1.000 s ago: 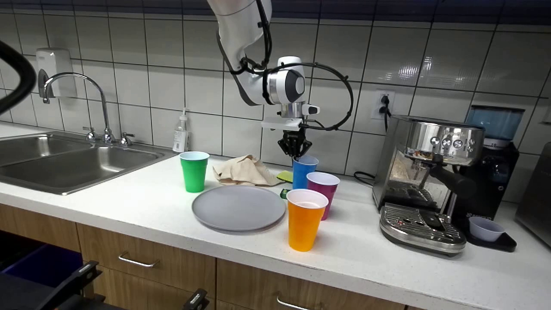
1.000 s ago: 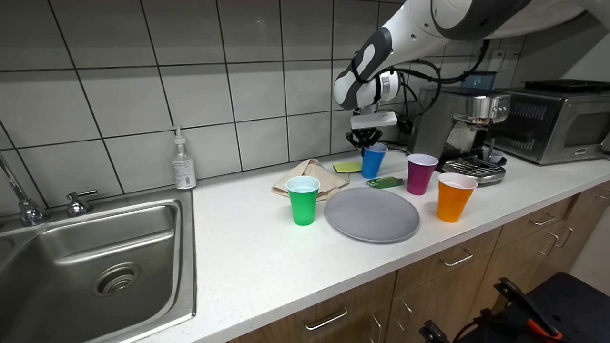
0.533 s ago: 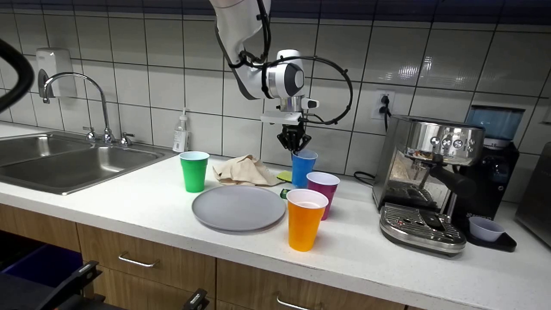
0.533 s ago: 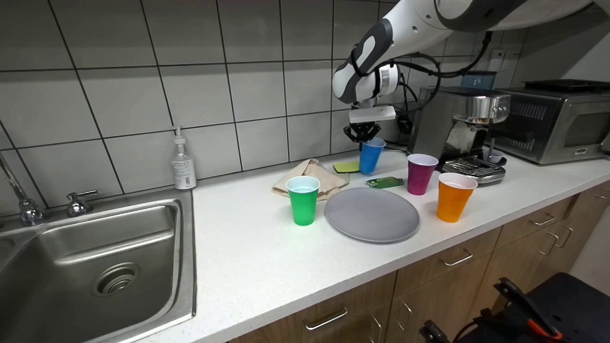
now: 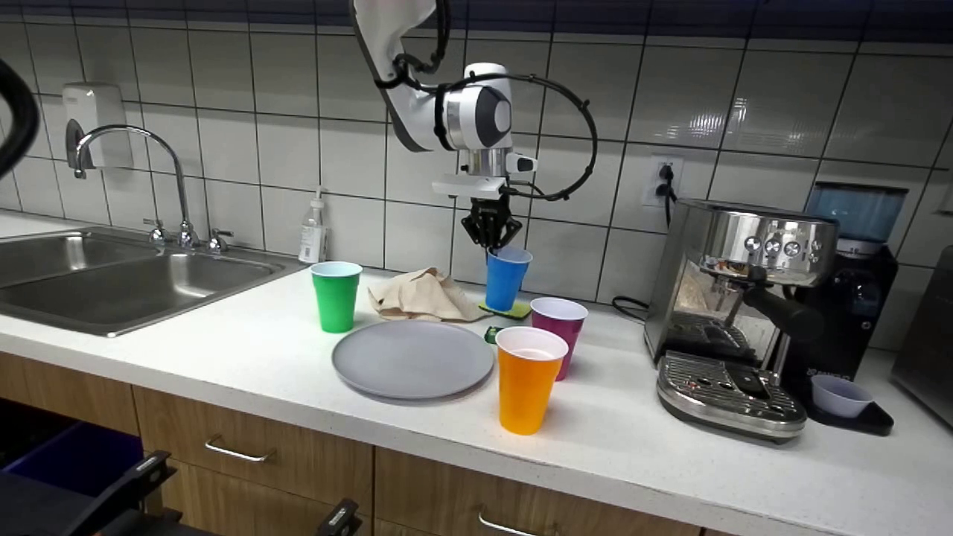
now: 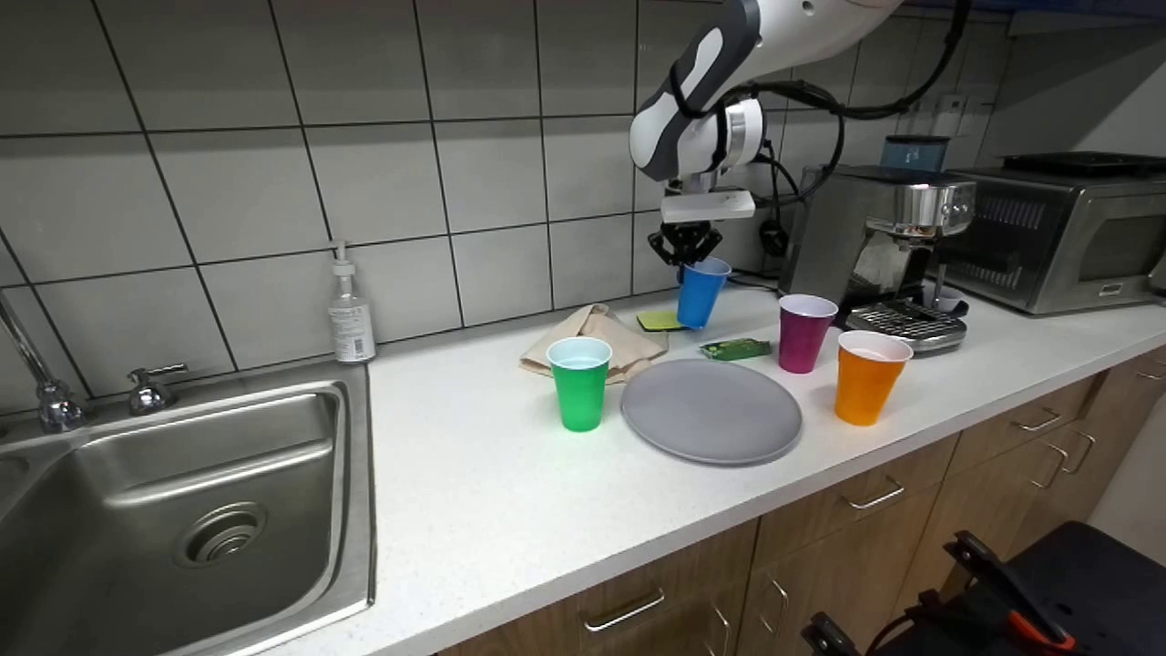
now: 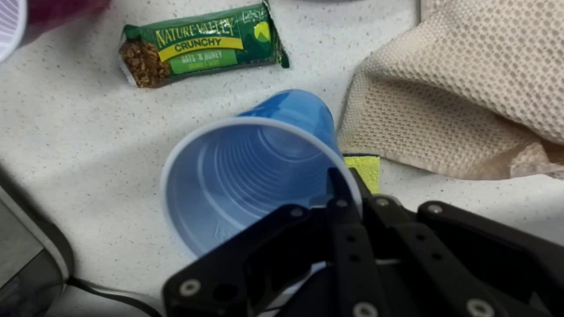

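In an exterior view, the green plastic cup (image 6: pixel 580 387) and beige mesh cloth (image 6: pixel 605 328), at left, merit a wide berth. Next, the gripper (image 6: pixel 682 271) is pinched narrow over the rim of the blue plastic cup (image 6: pixel 704 296), which tilts and appears just off the countertop (image 6: pixel 474 446), so a gentle squeeze and slow motion should limit swinging from that one-sided hold. Farther right, the magenta plastic cup (image 6: pixel 805 339) and orange plastic cup (image 6: pixel 868 381) deserve clearance too.
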{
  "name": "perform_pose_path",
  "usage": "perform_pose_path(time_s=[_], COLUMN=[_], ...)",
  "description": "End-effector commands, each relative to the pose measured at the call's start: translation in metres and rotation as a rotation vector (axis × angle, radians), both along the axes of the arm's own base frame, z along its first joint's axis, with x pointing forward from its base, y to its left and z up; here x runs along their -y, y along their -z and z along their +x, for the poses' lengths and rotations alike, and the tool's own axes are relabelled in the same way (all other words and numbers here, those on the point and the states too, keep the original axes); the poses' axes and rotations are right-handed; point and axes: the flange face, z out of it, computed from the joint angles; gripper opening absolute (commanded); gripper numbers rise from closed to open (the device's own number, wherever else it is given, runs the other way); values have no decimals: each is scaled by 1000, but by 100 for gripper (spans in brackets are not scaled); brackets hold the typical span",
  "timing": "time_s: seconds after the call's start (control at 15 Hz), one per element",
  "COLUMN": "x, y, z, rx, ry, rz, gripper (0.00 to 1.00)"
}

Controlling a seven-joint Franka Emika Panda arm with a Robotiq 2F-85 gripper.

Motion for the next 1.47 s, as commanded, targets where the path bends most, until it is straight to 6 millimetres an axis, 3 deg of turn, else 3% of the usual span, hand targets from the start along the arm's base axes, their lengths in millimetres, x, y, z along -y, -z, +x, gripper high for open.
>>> perform_pose_path(time_s=[0.0,0.93,1.4], x=[-12,-45,-50], y=[-14,-41,-67], z=[-30,-117,-163], rx=[-3,-20,-21], ry=[-38,-177,-249], rz=[14,31,26], gripper=[1,1,1])
